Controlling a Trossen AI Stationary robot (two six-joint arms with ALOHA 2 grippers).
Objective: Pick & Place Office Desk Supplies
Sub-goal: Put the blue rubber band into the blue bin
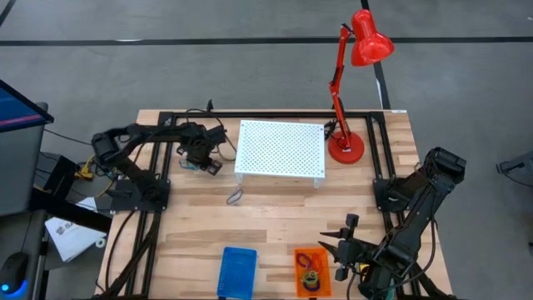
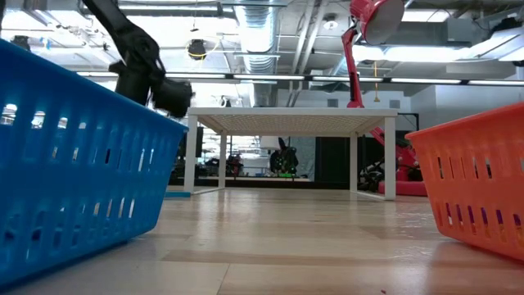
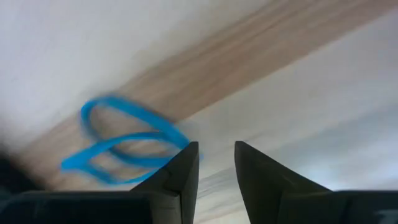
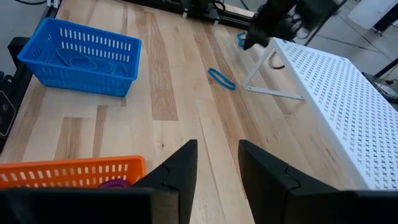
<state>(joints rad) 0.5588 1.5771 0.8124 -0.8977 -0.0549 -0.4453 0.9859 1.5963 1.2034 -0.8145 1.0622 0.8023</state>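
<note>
Two thin blue loops (image 3: 121, 144) lie flat on the wooden table at the far left, beside the left edge of the white stand (image 1: 280, 150). My left gripper (image 3: 216, 152), also seen in the high view (image 1: 204, 160), points down over them, open, with the loops off to one side of its fingers and nothing between them. Another thin blue loop (image 4: 221, 78) lies on the table by the stand's near left leg. My right gripper (image 4: 217, 152) hangs open above the near right of the table, beside the orange basket (image 1: 310, 271). My left gripper has one fingertip (image 3: 186, 158) right at the end of the blue loops (image 3: 174, 138); I cannot tell whether it touches them. The fingers come from above, pointing down, and the loops lie flat on the table.
A blue basket (image 1: 237, 271) with blue loops in it stands at the near edge. The orange basket to its right holds purple and yellow loops. A tall red desk lamp (image 1: 346, 100) stands at the far right. Bare wood lies between the stand and the baskets.
</note>
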